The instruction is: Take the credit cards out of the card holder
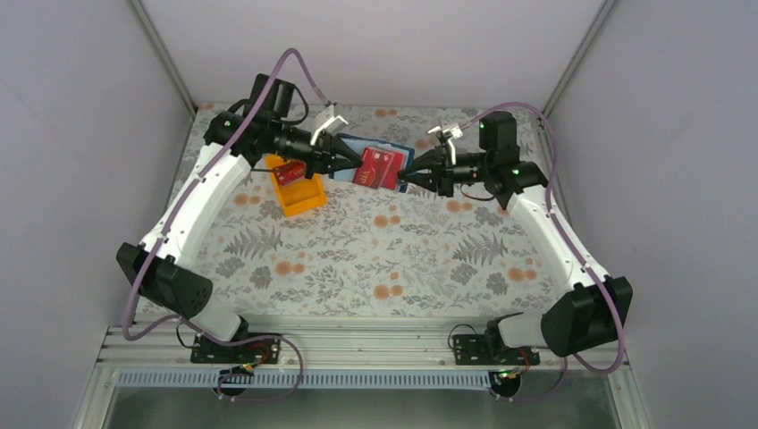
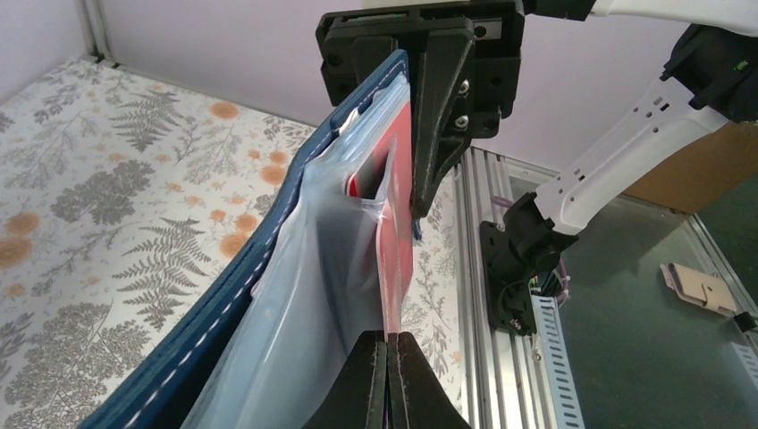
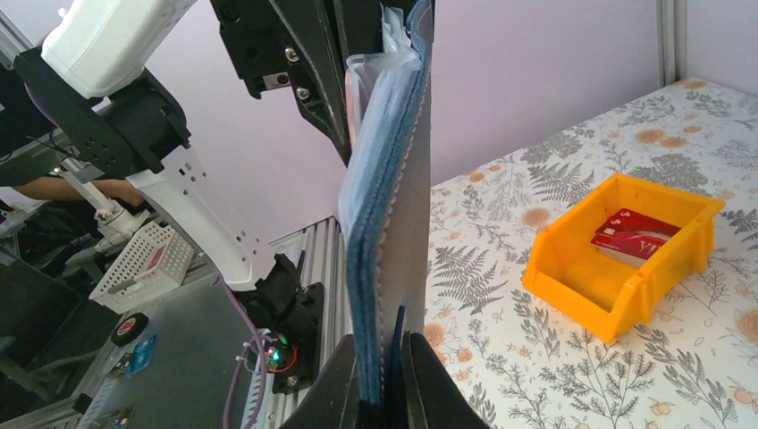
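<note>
The blue card holder (image 1: 393,154) hangs open above the table, held between both grippers. My right gripper (image 3: 389,386) is shut on the card holder's (image 3: 393,188) edge and holds it upright. My left gripper (image 2: 391,371) is shut on the edge of a red credit card (image 2: 400,214) that sits in the holder's clear inner pocket (image 2: 304,295). From above, the red card (image 1: 380,167) lies against the holder, with the left gripper (image 1: 344,170) on its left and the right gripper (image 1: 413,179) on its right. Another red card (image 3: 636,234) lies in the orange tray (image 3: 617,295).
The orange tray (image 1: 302,198) stands on the floral table just left of the held card holder, under the left wrist. Grey walls close in the table at the back and sides. The aluminium rail (image 1: 357,344) with the arm bases runs along the near edge.
</note>
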